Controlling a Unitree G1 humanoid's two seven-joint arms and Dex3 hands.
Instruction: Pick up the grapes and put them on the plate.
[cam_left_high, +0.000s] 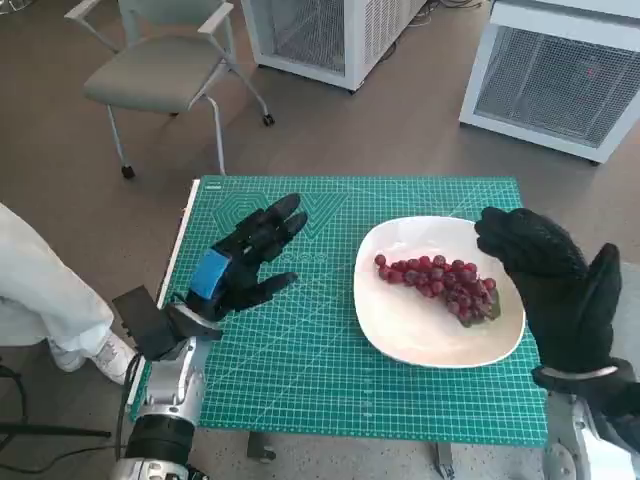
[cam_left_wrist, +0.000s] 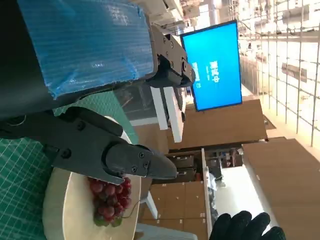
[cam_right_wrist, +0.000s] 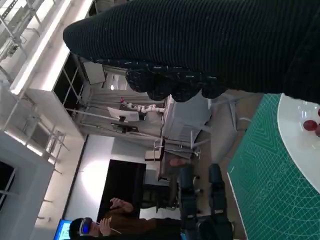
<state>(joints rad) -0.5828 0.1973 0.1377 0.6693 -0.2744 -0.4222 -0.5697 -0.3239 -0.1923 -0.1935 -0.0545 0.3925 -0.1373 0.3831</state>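
While both robot hands (cam_left_high: 250, 262) (cam_left_high: 555, 285) empty, spread: headset-wearing person (cam_right_wrist: 112, 222) only behind right wrist.

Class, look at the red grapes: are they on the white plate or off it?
On it. The bunch of red grapes lies inside the oval white plate, and neither hand holds it.

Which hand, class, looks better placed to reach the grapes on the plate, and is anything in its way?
Probably the right hand: it hovers just beside the grapes on the white plate, nothing between them. The left hand is over the mat, farther off.
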